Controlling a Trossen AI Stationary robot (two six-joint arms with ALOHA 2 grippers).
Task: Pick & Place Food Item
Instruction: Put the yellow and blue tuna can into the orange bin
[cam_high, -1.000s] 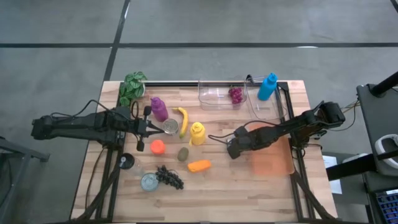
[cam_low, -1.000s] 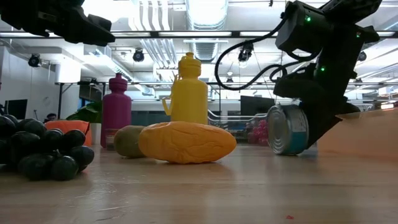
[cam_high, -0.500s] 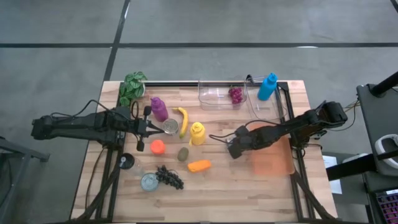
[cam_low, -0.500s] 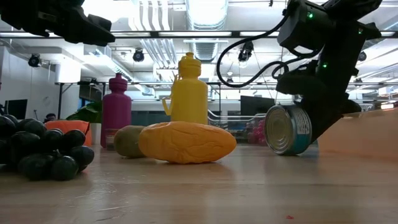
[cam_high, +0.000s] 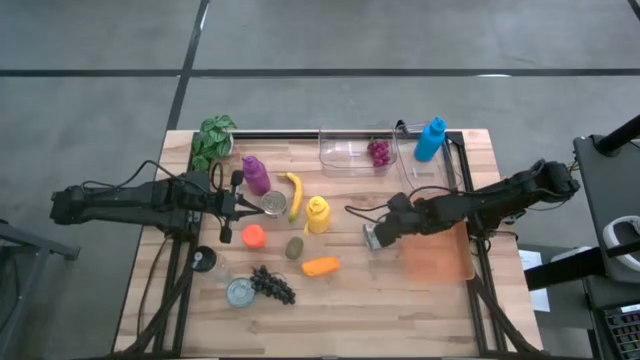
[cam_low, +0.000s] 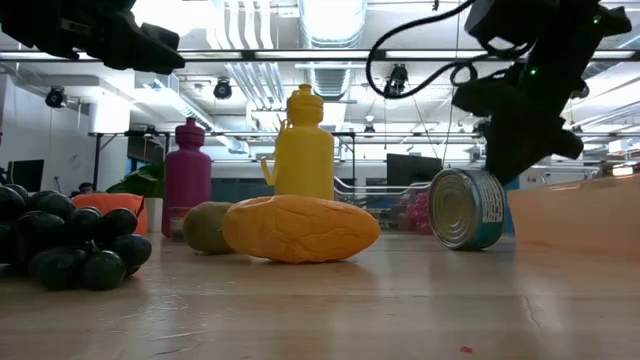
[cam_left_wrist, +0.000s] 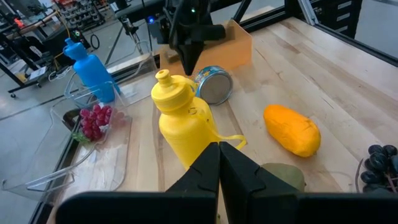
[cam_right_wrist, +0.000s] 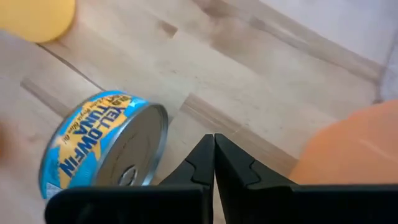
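Right gripper (cam_high: 385, 232), fingers pressed together, empty, hangs over mid-table. Just beside its tip: tuna can (cam_right_wrist: 102, 146) on its side, label up, not held. Orange bin (cam_high: 437, 260) close on the other flank. Yellow bottle (cam_high: 317, 213) stands beyond the can; orange food item (cam_high: 320, 266) nearer the front edge. Left gripper (cam_high: 262, 206), also closed, waits by the purple bottle (cam_high: 255, 175).

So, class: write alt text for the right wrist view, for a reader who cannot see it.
A tuna can with a blue and yellow label lies on its side on the wooden table, just beyond the right gripper, whose jaws are shut and empty. An orange bin stands beside the gripper.
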